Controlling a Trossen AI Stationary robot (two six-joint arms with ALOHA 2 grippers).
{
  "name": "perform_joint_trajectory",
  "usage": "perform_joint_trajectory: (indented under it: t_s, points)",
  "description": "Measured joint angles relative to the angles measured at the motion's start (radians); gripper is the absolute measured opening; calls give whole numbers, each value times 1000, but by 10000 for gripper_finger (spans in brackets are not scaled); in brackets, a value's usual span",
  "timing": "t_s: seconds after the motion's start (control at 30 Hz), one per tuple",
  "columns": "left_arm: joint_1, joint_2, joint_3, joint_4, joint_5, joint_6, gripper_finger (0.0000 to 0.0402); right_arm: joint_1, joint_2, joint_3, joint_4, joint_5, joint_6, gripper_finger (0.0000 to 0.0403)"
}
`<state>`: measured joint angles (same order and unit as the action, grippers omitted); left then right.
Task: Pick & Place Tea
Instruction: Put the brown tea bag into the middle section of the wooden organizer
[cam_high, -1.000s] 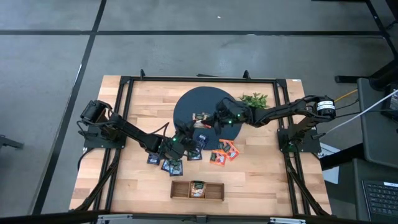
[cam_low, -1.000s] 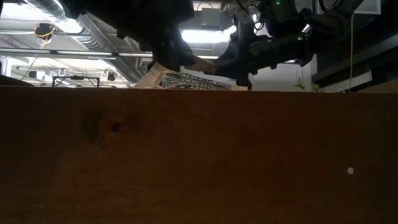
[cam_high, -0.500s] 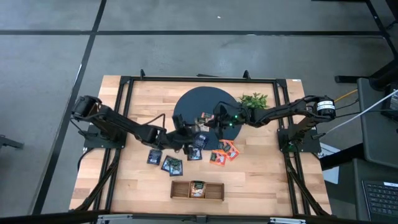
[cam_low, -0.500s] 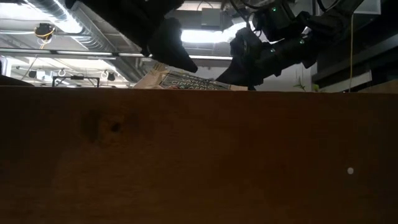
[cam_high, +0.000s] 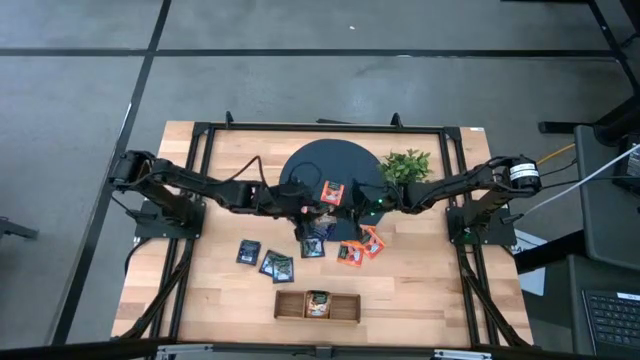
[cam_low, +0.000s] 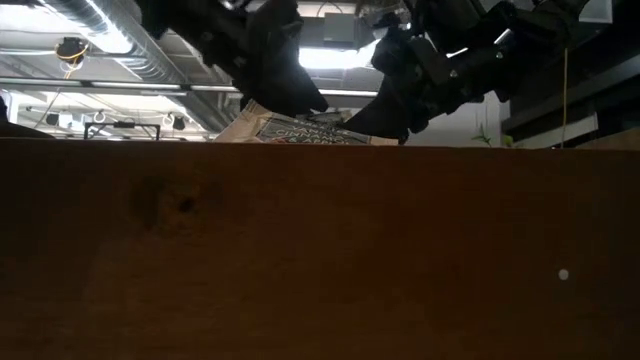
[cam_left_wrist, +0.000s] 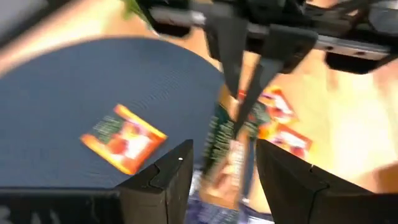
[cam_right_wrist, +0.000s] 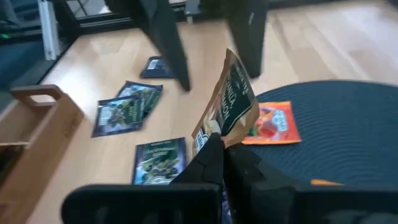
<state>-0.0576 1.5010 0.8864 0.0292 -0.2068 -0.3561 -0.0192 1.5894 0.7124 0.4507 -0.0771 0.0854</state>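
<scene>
The tea is small flat sachets. My right gripper (cam_right_wrist: 221, 152) is shut on a beige and dark green one (cam_right_wrist: 231, 99) at the near edge of the round dark mat (cam_high: 315, 165). An orange sachet (cam_high: 332, 192) lies flat on the mat. Dark sachets (cam_high: 272, 262) and orange ones (cam_high: 358, 248) lie on the wooden table. Another sits in the middle compartment of the wooden tray (cam_high: 290, 305). My left gripper (cam_left_wrist: 224, 180) is open and faces the held sachet (cam_left_wrist: 227, 146) from the table's left. Its fingers are on either side of the sachet and touch nothing. My right gripper pinches the beige and green sachet by one edge (cam_right_wrist: 213, 134) between its two fingertips (cam_right_wrist: 214, 158). The fingers come from the table's right, slanting a little down. The sachet stands on edge and sticks out beyond the fingertips. Whether its far end touches the table I cannot tell.
A leafy green plant (cam_high: 408, 162) stands at the mat's right, close to my right arm. The tray lies near the table's front edge. A black frame (cam_high: 205, 135) runs around the table top. Bare wood shows at the near left and near right corners.
My left gripper has sunk a little at the mat's near rim, rolling as it went. It now faces my right gripper. My right gripper has shifted a little toward the near edge with the sachet still in its fingers.
</scene>
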Motion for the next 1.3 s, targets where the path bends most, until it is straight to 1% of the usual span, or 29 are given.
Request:
perform_joint_trajectory:
  t_s: [0.03,0.1,0.3,0.4,0.5,0.7,0.9,1.07,1.13,1.3]
  points:
    - [8,2,0,-6,29,-10,169,4,0,0,5,4,-14,4]
    - [20,3,0,-7,54,-20,169,11,0,0,16,5,-29,5]
    - [23,3,0,-3,47,3,168,15,0,0,21,5,-38,5]
    - [23,3,0,-3,47,4,157,16,0,0,22,5,-39,5]
    - [23,3,0,-2,46,5,133,16,0,0,22,5,-40,5]
    - [22,3,0,13,79,11,68,16,0,0,23,5,-42,5]
    - [20,3,0,13,80,39,8,16,0,0,23,5,-42,5]
    - [20,3,0,13,85,47,4,16,0,0,23,5,-37,7]
    - [20,3,0,13,106,47,4,16,0,0,22,5,-35,12]
    - [6,3,0,12,118,47,3,16,0,0,23,5,53,41]
